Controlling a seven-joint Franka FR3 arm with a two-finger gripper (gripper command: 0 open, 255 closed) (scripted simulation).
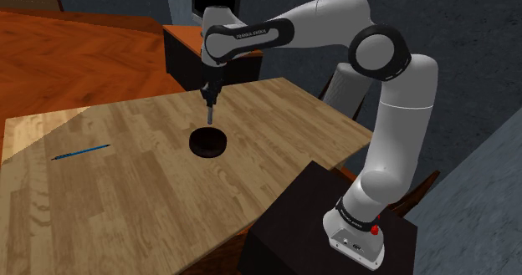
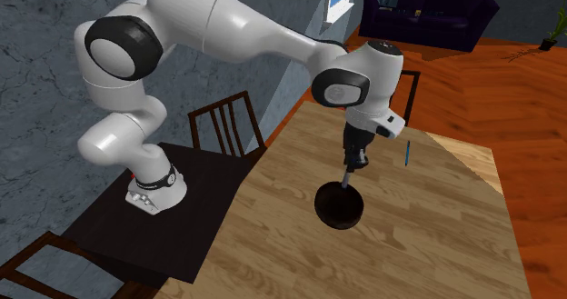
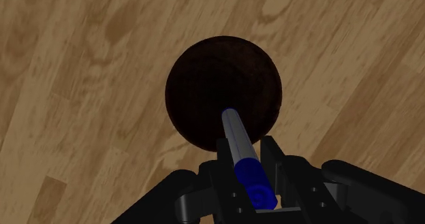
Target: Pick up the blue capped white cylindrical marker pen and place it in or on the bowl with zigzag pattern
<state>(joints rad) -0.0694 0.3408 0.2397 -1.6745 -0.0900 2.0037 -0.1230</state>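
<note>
Our jaws are clamped on the marker pen at its blue-capped end. Its long axis points straight down over the dark bowl, near the middle of the tabletop. We judge a plain release should do.

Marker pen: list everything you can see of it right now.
The marker pen is a slim cylinder with a pale grey-white barrel, a glossy blue cap at the gripper end and a small blue tip at the far end. The gripper clasps it near the cap, one finger on each side. It hangs close to upright, tip down, over the dark bowl on the wooden table. Whether the tip touches the bowl cannot be told.
</note>
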